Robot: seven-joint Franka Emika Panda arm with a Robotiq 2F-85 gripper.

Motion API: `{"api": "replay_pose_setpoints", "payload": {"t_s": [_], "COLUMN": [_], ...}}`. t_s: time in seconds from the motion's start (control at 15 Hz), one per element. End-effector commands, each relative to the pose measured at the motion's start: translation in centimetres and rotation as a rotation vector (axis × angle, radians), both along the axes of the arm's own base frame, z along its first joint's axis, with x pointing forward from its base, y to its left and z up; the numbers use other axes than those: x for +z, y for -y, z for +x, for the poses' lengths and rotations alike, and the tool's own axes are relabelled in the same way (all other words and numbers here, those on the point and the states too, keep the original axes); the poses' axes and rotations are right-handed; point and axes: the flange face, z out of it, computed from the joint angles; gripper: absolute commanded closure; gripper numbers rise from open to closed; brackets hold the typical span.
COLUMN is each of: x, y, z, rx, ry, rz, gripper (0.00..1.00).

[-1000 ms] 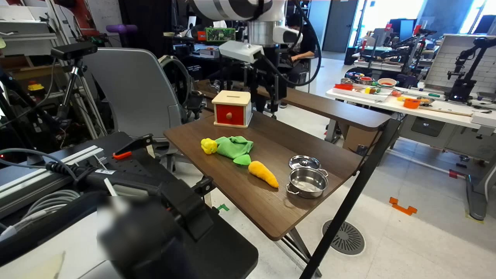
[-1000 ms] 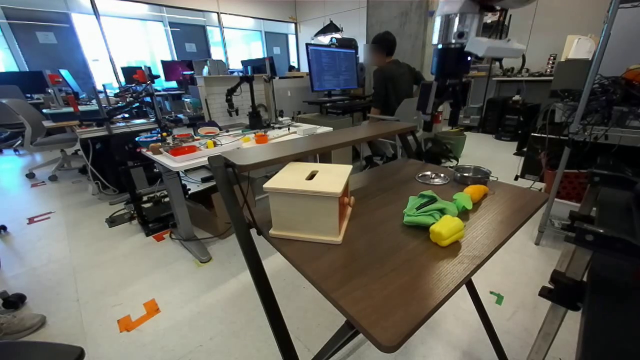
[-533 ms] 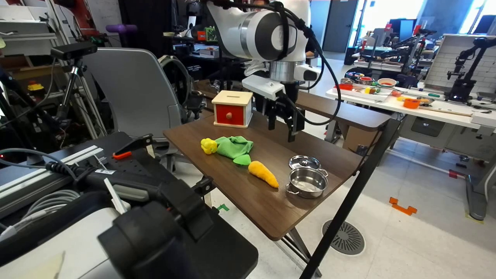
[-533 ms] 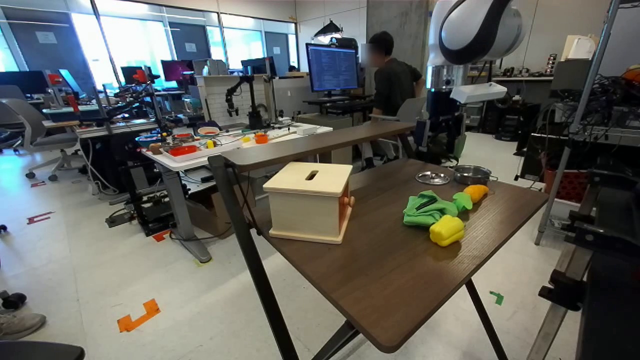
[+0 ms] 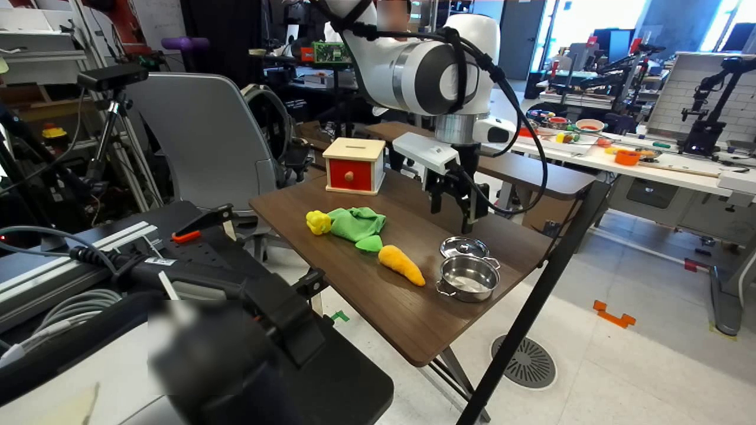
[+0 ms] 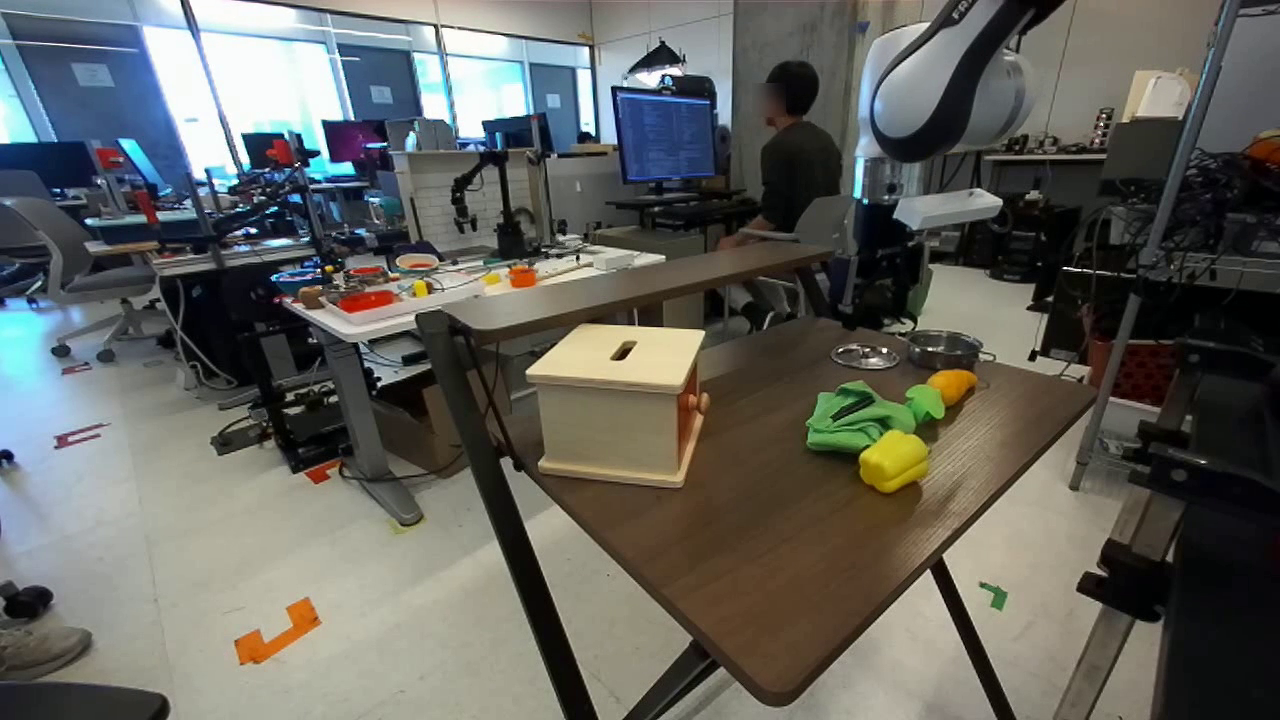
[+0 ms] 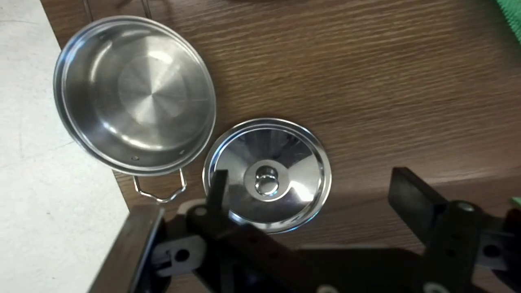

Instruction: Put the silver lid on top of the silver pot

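end effector (image 7: 310, 183) — spread wide, nothing held | silver lid (image 7: 270, 156) — likely light, stiff, slippery | best hold: centre knob (image 7: 267, 181)

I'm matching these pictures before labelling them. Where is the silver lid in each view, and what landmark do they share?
In an exterior view: the silver lid right of centre, just behind the silver pot.
In an exterior view: the silver lid right of centre, left of the silver pot.
Wrist view: the silver lid just below centre, lower right of the silver pot.
Shared landmark: the silver pot.
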Motion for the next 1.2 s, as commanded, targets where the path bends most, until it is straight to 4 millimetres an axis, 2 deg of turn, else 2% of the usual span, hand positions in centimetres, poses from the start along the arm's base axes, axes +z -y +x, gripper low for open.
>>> {"api": "replay_pose_setpoints", "payload": {"t_s": [0.0, 0.53, 0.6, 0.67, 0.73, 1.13], "x": [-1.4, -4.2, -4.4, -4.7, -4.8, -5.2], "y": [1.7, 3.5, 3.6, 3.7, 3.6, 3.0], "z": [1.4, 2.1, 2.2, 2.3, 2.5, 3.4], "rx": [-0.03, -0.055, -0.057, -0.056, -0.055, -0.041], "ry": [-0.006, -0.035, -0.042, -0.046, -0.049, -0.056], "rz": [0.003, 0.005, 0.005, 0.005, 0.004, -0.001], "gripper": [0.0, 0.0, 0.25, 0.26, 0.32, 0.8]}}
